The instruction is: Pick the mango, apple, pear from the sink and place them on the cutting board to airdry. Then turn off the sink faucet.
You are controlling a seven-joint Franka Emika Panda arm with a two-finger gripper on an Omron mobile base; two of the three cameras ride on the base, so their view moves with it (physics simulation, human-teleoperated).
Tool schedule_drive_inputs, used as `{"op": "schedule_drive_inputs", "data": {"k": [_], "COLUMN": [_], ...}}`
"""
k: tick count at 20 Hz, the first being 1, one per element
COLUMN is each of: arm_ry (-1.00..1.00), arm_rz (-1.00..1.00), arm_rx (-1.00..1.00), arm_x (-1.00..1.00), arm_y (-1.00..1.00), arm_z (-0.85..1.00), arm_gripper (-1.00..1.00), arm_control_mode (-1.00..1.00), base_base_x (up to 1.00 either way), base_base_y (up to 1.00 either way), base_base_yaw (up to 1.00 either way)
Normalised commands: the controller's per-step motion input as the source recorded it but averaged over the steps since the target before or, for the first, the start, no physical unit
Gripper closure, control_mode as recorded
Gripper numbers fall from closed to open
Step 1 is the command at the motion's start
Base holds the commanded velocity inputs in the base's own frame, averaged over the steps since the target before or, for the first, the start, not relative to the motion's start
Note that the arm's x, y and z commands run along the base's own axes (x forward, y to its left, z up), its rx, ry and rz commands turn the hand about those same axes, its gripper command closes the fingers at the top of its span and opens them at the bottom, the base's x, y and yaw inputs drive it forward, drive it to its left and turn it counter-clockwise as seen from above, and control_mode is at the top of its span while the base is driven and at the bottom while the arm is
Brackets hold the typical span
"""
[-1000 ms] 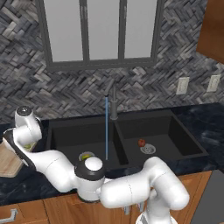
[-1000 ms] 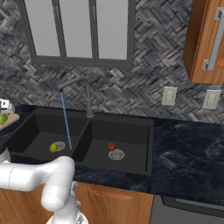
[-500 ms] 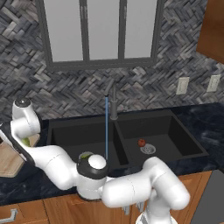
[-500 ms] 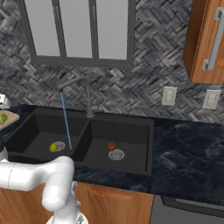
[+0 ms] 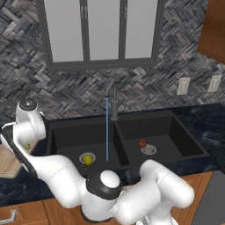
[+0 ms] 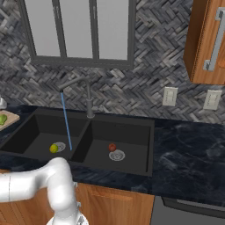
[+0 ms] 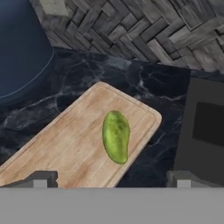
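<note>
The white arm reaches far to its left, bending up over the counter edge beside the matte black double-basin sink [image 5: 127, 138], with its wrist above the light tan wooden cutting board [image 7: 74, 140]. In the hand view the two-finger gripper [image 7: 111, 179] looks down on the board, its dark tips standing wide apart and holding nothing. A green elongated fruit [image 7: 116, 136] lies on the board near its right edge, between and just beyond the tips, not touching them. The small round red apple [image 5: 142, 143] sits in the right basin just beside the silver drain, and a yellow-green round fruit [image 5: 88, 159] rests in the left basin. A thin blue stream falls from the slender dark grey faucet [image 5: 113, 103] into the left basin.
</note>
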Motion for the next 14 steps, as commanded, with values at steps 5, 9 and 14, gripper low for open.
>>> {"op": "schedule_drive_inputs", "data": {"k": [5,9,14], "arm_ry": [-0.08,-0.01,0.0], "arm_rz": [0.0,0.0,0.0], "arm_rx": [0.11,0.13,0.1], "arm_x": [-0.64,-0.63,-0.62], "arm_y": [-0.72,-0.66,-0.5], "arm_z": [0.38,0.35,0.58], "arm_gripper": [-1.0,-1.0,-1.0], "arm_control_mode": [-1.0,-1.0,-1.0], "base_base_x": [0.0,0.0,0.0], "base_base_y": [0.0,0.0,0.0], "base_base_yaw": [0.0,0.0,0.0]}}
